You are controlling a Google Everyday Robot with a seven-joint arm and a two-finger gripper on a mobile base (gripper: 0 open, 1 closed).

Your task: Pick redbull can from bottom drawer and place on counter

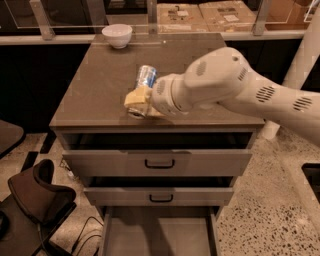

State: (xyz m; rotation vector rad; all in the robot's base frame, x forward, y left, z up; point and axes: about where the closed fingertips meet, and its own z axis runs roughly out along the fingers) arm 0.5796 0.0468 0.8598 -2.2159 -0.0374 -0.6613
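Note:
The redbull can [145, 80] is blue and silver and tilts with its silver top up and away. My gripper [138, 102] is shut on the can's lower half and holds it over the front middle of the counter [90, 90], low to the surface; I cannot tell if the can touches it. The white arm reaches in from the right and hides the counter's right part. The bottom drawer [159, 235] stands pulled open at the foot of the cabinet, its plain floor bare.
A white bowl [117, 35] sits at the counter's back left. The two upper drawers [159, 163] with dark handles are pulled slightly out. A dark chair [35, 200] stands at the lower left. Cardboard boxes [210, 15] lie behind the counter.

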